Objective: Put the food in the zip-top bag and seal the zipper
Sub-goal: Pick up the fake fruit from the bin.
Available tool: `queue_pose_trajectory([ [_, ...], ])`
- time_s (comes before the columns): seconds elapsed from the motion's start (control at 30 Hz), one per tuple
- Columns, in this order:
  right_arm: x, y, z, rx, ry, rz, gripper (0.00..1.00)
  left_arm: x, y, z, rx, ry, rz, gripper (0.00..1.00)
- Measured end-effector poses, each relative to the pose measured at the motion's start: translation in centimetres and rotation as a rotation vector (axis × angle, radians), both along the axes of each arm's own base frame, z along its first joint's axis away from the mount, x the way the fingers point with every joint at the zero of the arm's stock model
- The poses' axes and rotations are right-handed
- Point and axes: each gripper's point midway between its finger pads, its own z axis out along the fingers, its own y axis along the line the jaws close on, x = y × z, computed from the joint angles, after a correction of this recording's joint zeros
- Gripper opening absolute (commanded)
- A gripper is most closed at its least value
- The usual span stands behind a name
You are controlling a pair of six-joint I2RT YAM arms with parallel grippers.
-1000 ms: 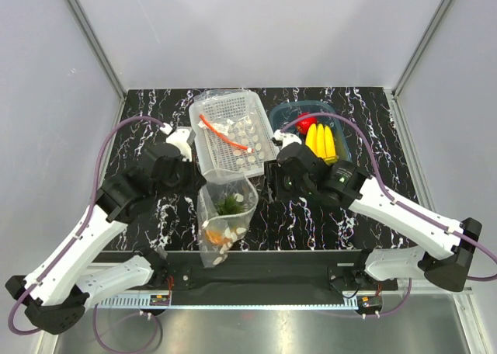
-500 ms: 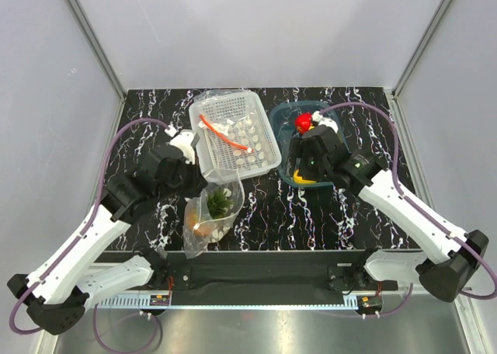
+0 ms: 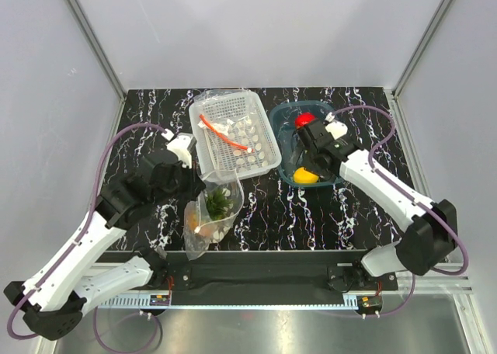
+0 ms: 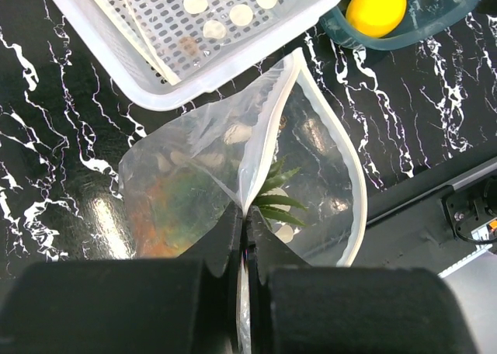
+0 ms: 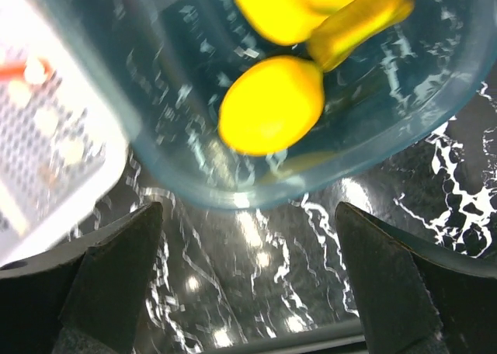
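Note:
The zip-top bag [image 3: 211,214] [image 4: 194,175] lies on the black marbled table with its mouth gaping. My left gripper [image 3: 198,191] [image 4: 247,214] is shut on one edge of that mouth, on the zipper [image 4: 353,183] strip. An orange piece [image 4: 155,206] with green leaves [image 3: 219,204] [image 4: 276,197] sits inside the bag. My right gripper [image 3: 311,154] [image 5: 247,208] hangs wide open and empty over the near rim of the blue tub [image 3: 311,104] [image 5: 233,199]. In the tub are a lemon [image 3: 306,175] [image 5: 270,105], a banana bunch [image 5: 326,5] and a red fruit [image 3: 304,119].
A white perforated basket [image 3: 220,95] [image 4: 233,63] stands just behind the bag and beside the tub, holding a dotted pouch and a red strip. White walls close in the table on three sides.
My right gripper left the bag's mouth, swung right over the blue tub and opened wide. The bag, held only by the left gripper, has sagged and shifted a little left.

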Motion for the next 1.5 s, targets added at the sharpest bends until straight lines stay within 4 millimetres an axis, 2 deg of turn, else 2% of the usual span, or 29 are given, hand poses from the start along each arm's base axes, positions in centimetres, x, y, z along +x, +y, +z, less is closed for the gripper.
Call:
queue_pose_trajectory([
  [0.17,2.1,-1.1,-2.3,0.001,0.034,-0.098,1.00,-0.4,0.1,-0.3,-0.001,0.004,-0.011,0.00],
  [0.37,4.3,-1.0,-5.6,0.003,0.074,-0.134,1.00,-0.6,-0.1,-0.9,-0.002,0.018,-0.024,0.00],
  [0.53,4.9,-0.6,-9.1,-0.005,0.139,-0.160,1.00,-0.8,0.0,-1.0,-0.004,0.016,-0.030,0.00],
  [0.63,5.1,-0.3,-10.5,0.005,0.154,-0.177,0.98,-0.9,0.1,-0.9,-0.007,0.012,-0.031,0.00],
  [0.73,5.3,-0.2,-11.2,0.011,0.151,-0.190,0.83,-1.0,0.1,-0.8,-0.008,0.007,-0.032,0.00],
  [0.77,5.4,-0.2,-11.4,0.012,0.149,-0.193,0.71,-1.0,0.2,-0.8,-0.009,0.005,-0.032,0.00],
  [0.8,5.5,-0.2,-11.4,0.010,0.146,-0.192,0.65,-1.0,0.2,-0.8,-0.009,0.005,-0.033,0.00],
  [0.87,5.7,-0.2,-11.3,0.008,0.137,-0.191,0.59,-1.0,0.2,-0.8,-0.008,0.005,-0.032,0.00],
  [0.97,6.1,-0.1,-10.7,0.016,0.104,-0.166,0.52,-1.0,0.2,-0.8,-0.005,0.005,-0.034,0.00],
  [1.03,6.0,-0.1,-9.5,0.025,0.071,-0.140,0.49,-1.1,0.3,-0.9,-0.003,0.007,-0.034,0.00],
  [1.13,5.9,-0.1,-6.4,0.057,-0.009,-0.091,0.46,-1.3,0.4,-0.9,-0.002,0.008,-0.034,0.00],
  [1.27,5.6,0.6,-0.8,0.141,-0.154,0.012,0.42,-1.4,0.5,-1.0,0.003,0.013,-0.034,0.00],
  [1.4,4.0,3.2,3.7,0.259,-0.267,0.228,0.41,-1.5,0.6,-1.1,0.007,0.017,-0.034,0.00],
  [1.5,2.0,6.1,5.8,0.297,-0.316,0.410,0.40,-1.4,0.7,-1.1,0.014,0.015,-0.033,0.01],
])
